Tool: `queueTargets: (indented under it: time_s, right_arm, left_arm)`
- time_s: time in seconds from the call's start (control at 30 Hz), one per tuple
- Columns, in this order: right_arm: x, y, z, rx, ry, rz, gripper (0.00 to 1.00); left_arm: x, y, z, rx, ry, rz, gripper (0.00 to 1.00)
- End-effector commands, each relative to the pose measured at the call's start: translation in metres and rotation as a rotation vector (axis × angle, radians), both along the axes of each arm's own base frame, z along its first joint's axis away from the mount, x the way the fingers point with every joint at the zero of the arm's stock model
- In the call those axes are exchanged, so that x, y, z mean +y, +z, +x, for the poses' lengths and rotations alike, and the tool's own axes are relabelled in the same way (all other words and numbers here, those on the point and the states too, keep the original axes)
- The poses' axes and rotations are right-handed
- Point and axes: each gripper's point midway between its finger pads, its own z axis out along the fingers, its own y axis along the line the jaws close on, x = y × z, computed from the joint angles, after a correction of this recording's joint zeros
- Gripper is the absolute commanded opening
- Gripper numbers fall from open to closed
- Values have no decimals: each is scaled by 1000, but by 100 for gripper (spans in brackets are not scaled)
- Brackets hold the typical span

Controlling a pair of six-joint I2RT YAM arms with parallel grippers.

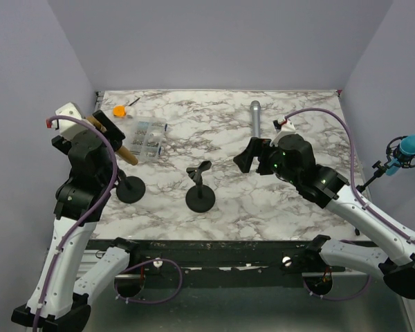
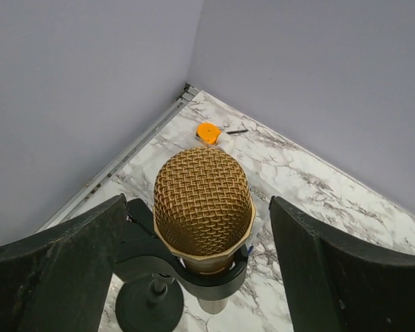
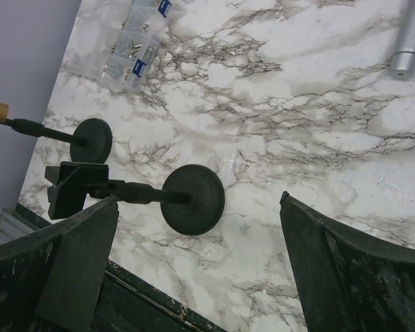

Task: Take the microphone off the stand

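We are seeing the left gripper [image 2: 197, 207] open, fingers [image 2: 62, 270] flanking the microphone [image 2: 202, 194] with gaps either side | right gripper [image 3: 199, 207] hanging open, empty | gold mesh-headed microphone sitting tilted in the stand [image 2: 149, 308] clip, left of the table [image 1: 221, 124] | its head is hiding its handle in the wrist view

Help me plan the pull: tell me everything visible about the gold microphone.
The gold microphone has a rounded mesh head over a faceted collar and a tan body. It sits tilted in the black clip of the left stand. The left end effector straddles the head, its fingers apart from it on both sides.
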Motion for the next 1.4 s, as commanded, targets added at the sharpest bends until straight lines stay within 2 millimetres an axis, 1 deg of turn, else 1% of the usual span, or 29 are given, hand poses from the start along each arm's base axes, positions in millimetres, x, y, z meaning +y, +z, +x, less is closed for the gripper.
queueTargets:
  time_s: [0.0,0.13,0.17,0.23,0.37,0.53,0.6,0.67,0.7,0.83,1.07,1.17,1.37]
  right_arm:
    - [-4,-8,-4,22,-11,-16,100]
    - [-4,-7,-4,21,-14,-15,100]
    - [-4,-7,-4,21,-14,-16,100]
    - [-4,-7,-4,21,-14,-15,100]
    - [-3,-7,-2,19,-13,-17,100]
    - [0,-12,-2,33,-7,-15,100]
    - [1,-12,-3,36,-4,-14,100]
    - [1,-12,-3,36,-3,-13,100]
    - [1,-11,-3,35,-1,-11,100]
    - [2,-10,-3,33,1,-8,100]
    - [3,-10,-5,42,8,0,100]
    - [2,-10,-7,44,7,2,100]
    - [-1,-9,-10,47,5,5,100]
  left_arm:
    - [2,-4,11,-12,16,-27,78]
    - [-3,-5,13,-26,-19,-30,67]
    - [-4,-4,12,-33,-28,-32,61]
    - [-9,1,11,-46,-61,-32,49]
    - [-15,13,7,-45,-108,-35,36]
    - [-26,23,5,-38,-168,-70,13]
    - [-29,27,4,-40,-182,-92,6]
    - [-32,30,3,-42,-187,-123,2]
    - [-33,32,2,-45,-187,-139,0]
    - [-46,35,7,-33,-206,-176,0]
    - [-81,39,16,-32,-231,-190,0]
    - [-94,37,22,-35,-234,-185,0]
    - [-107,27,34,-26,-218,-164,0]
